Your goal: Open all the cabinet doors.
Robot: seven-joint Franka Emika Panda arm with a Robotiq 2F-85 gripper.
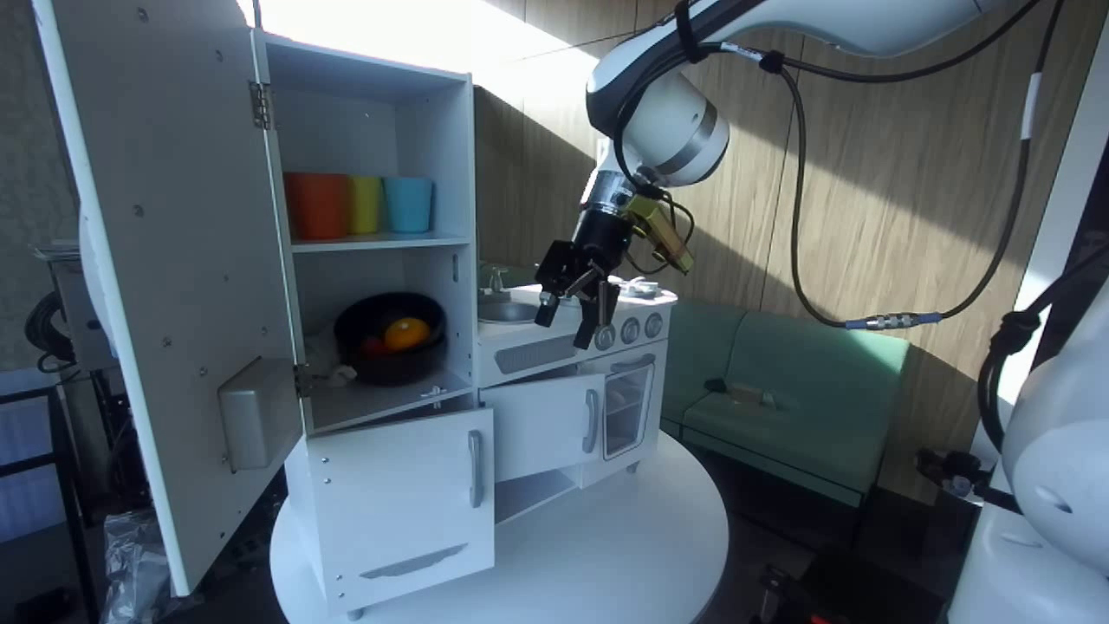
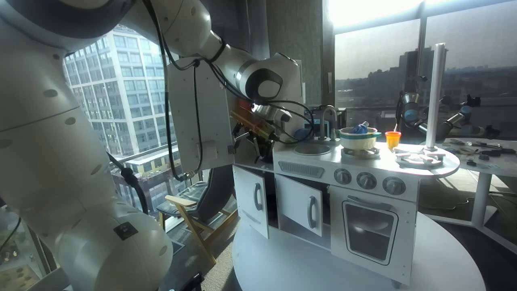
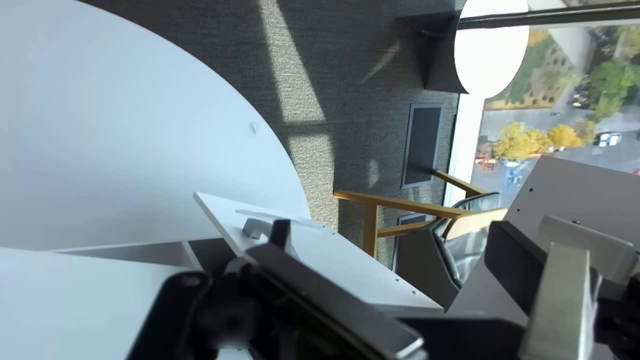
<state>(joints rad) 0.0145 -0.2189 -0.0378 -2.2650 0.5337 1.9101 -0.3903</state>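
Note:
The white toy kitchen has a tall upper door [image 1: 191, 260] swung wide open, also seen in an exterior view [image 2: 216, 121] and at the right of the wrist view [image 3: 555, 182]. The lower left door [image 1: 398, 494] stands ajar, with a dark gap at its handle side [image 2: 247, 198]; it shows in the wrist view [image 3: 360, 277]. The door under the sink [image 1: 537, 425] is partly open, as is seen in both exterior views [image 2: 297, 208]. The oven door [image 2: 355, 246] is shut. My gripper [image 1: 568, 328] is open and empty, before the cabinet; its fingers spread in the wrist view [image 3: 392, 240].
The kitchen stands on a round white table [image 1: 624, 537]. Colored cups [image 1: 407, 204] and a black bowl [image 1: 372, 373] with fruit sit on the open shelves. A pot [image 2: 357, 139] and an orange cup [image 2: 392, 140] stand on the counter. A chair [image 2: 202, 198] is beside the table.

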